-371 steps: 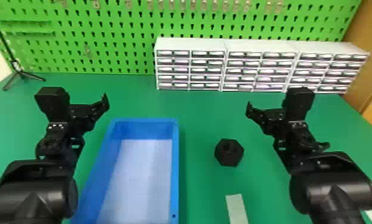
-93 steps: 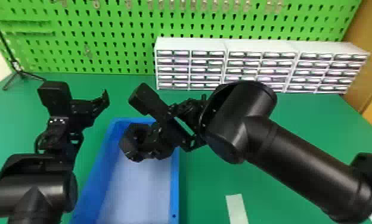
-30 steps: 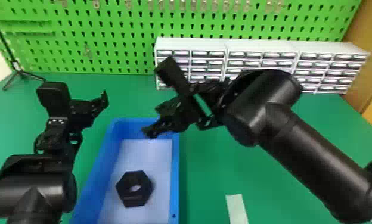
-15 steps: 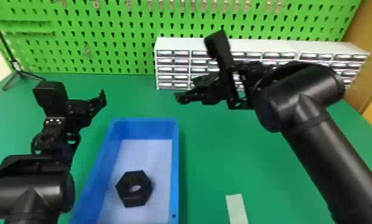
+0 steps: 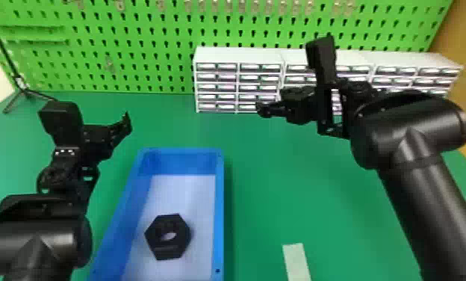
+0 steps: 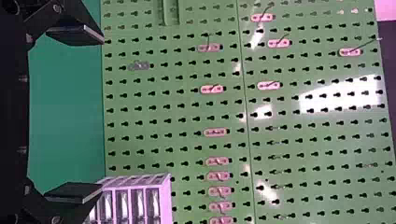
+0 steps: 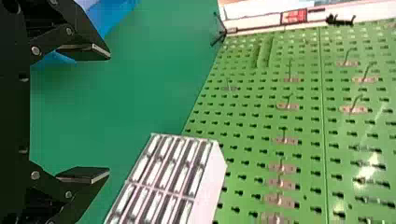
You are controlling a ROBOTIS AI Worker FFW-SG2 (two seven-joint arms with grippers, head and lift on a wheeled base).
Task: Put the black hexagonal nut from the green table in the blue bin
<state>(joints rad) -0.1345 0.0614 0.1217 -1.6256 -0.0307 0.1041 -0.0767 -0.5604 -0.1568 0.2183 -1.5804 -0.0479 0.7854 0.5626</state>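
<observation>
The blue bin, cut off at the head view's bottom edge, holds the black nut. Beyond, the left pincer and right pincer both stand with fingers apart; the right arm hides some drawers. Farther off, a red label's print is too small to read.

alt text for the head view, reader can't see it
A black hexagonal nut lies in a blue bin on a green table. The empty right gripper hangs above the table, right of the bin; the left gripper is near the bin's far left corner.
</observation>
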